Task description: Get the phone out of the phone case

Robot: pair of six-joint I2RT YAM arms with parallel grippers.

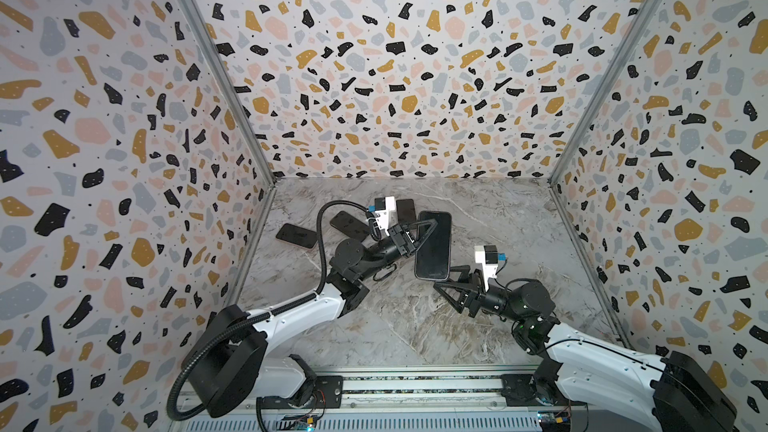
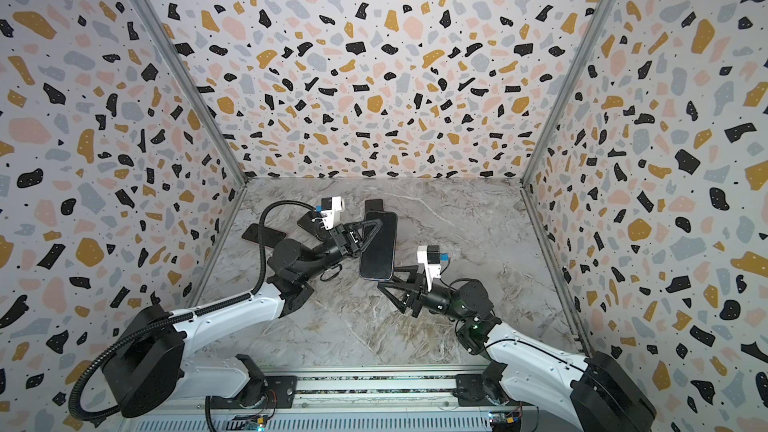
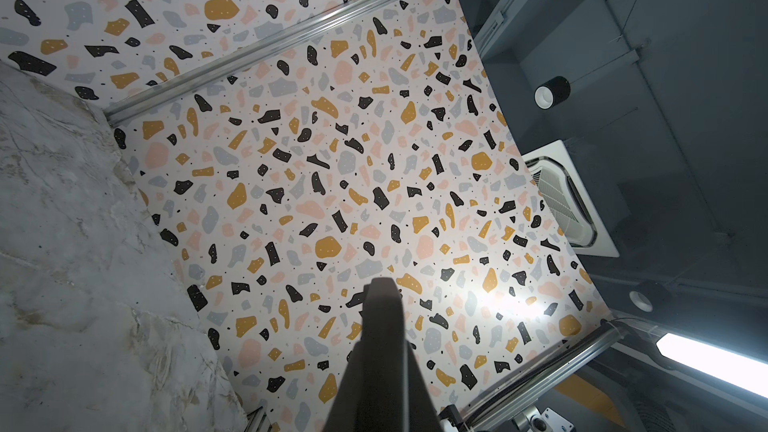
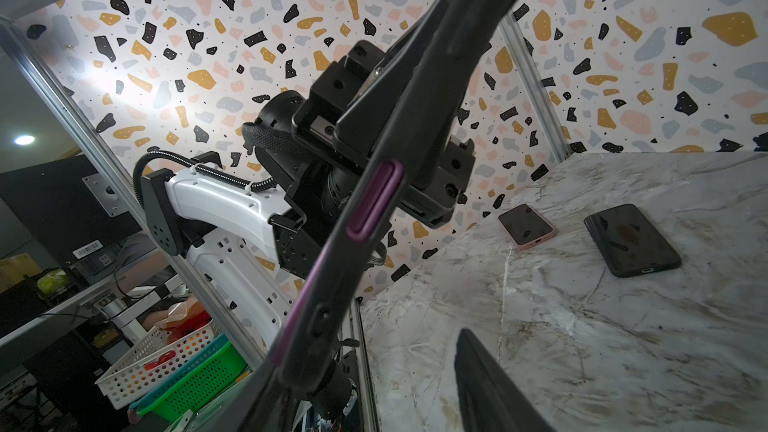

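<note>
**tabletop_tom:** Right up front the ribbed aluminium rail (image 1: 415, 387) is seen, with both arm bases bolted onto it. So where's the black glass-fronted phone (image 1: 433, 245) to be found?

**yam_watcher:** It's held up off the grey marble-look tabletop (image 1: 415, 326), around mid-table, with its screen turned up toward both top views. It's pinched at its left side by the left gripper (image 1: 434, 223), whose jaws are pressed together on it. The dark rubbery case with purple trim (image 4: 376, 201) is wrapped round it, so nothing's been taken out yet. That's seen edge-on in the right wrist view.

**tabletop_tom:** And the right gripper (image 1: 442, 277)?

**yam_watcher:** Spread apart, and positioned just at the phone's near end. One finger (image 4: 482, 376) is seen clear of the case. Contact on the other side can't be told.

Behind the left arm, a pink-cased phone (image 4: 527, 226), a black-cased phone (image 4: 631, 238) and a third dark phone (image 1: 405, 209) are seen lying flat.
</note>
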